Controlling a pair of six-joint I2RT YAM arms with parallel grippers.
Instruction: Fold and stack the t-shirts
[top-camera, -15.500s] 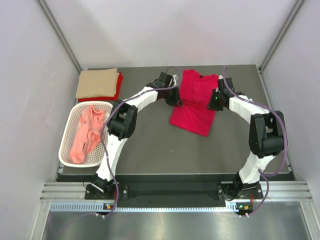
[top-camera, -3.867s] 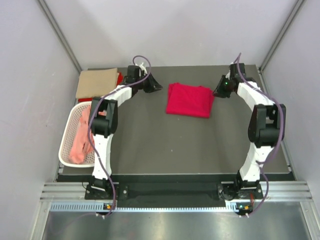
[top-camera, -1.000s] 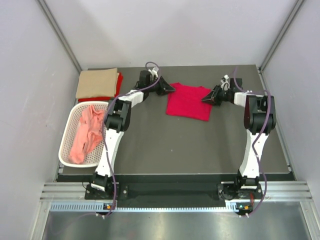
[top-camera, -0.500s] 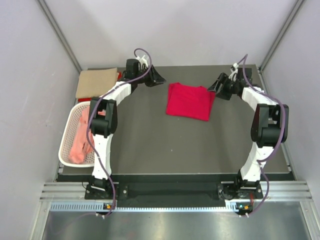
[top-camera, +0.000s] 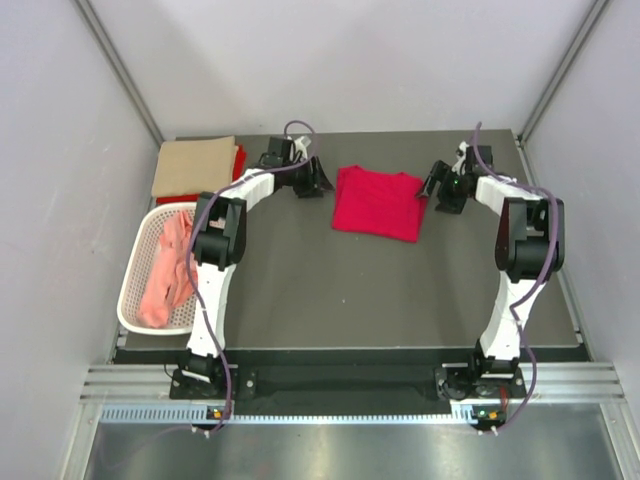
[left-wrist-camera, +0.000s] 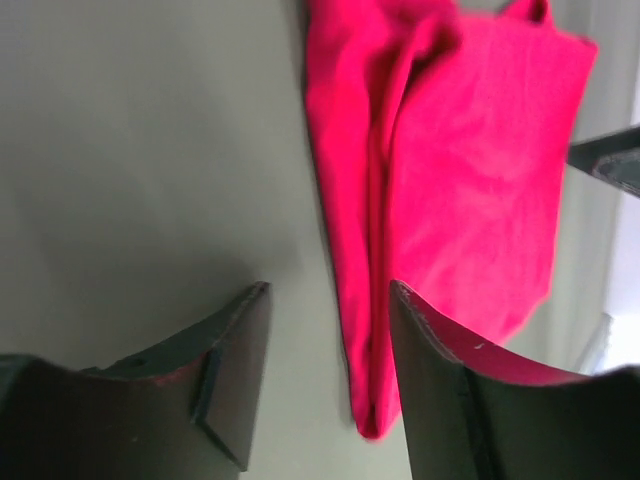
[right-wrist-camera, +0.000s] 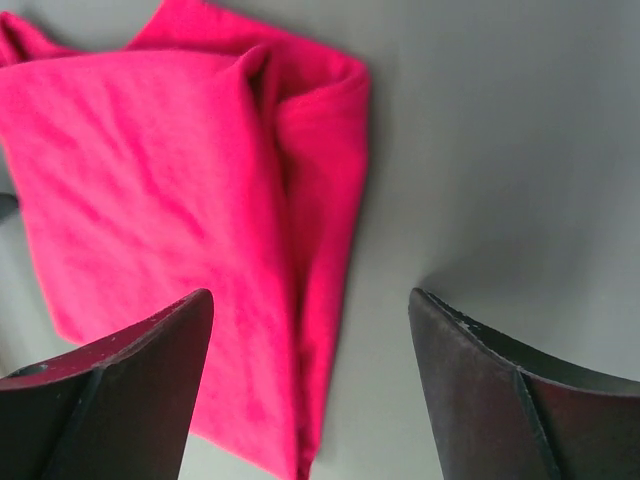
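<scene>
Crimson red cloth t-shirt (top-camera: 378, 203) lies folded into a rough rectangle at the far middle of the dark grey surface (top-camera: 350, 290), not yet stacked. In the wrist views its side edges show doubled-over layers with a few soft ridges (left-wrist-camera: 450, 170) (right-wrist-camera: 180, 230), so the fold looks done, if a bit loose.

Stack sits at the far left corner: a tan folded cloth shirt (top-camera: 195, 165) on top of a red folded shirt (top-camera: 238, 170), of which only the right and front edges show. So two shirts look finished and one is folded and waiting.

White plastic mesh basket (top-camera: 128, 290) sits near left, just in front of the stack. It holds a salmon pink cloth shirt (top-camera: 170, 265), crumpled and unfolded. I cannot tell whether anything lies under it.

Left gripper (top-camera: 312, 180) hangs low just beside the crimson shirt's left edge, with its jaws apart and nothing between them (left-wrist-camera: 328, 300). Right gripper (top-camera: 437, 185) sits just beside the right edge, spread wide and also empty (right-wrist-camera: 310, 300). Whether either finger touches the cloth I cannot tell.

Judgement: roughly past the halfway mark. What is left is moving the crimson shirt onto the tan one, then folding and stacking the pink one from the basket.
</scene>
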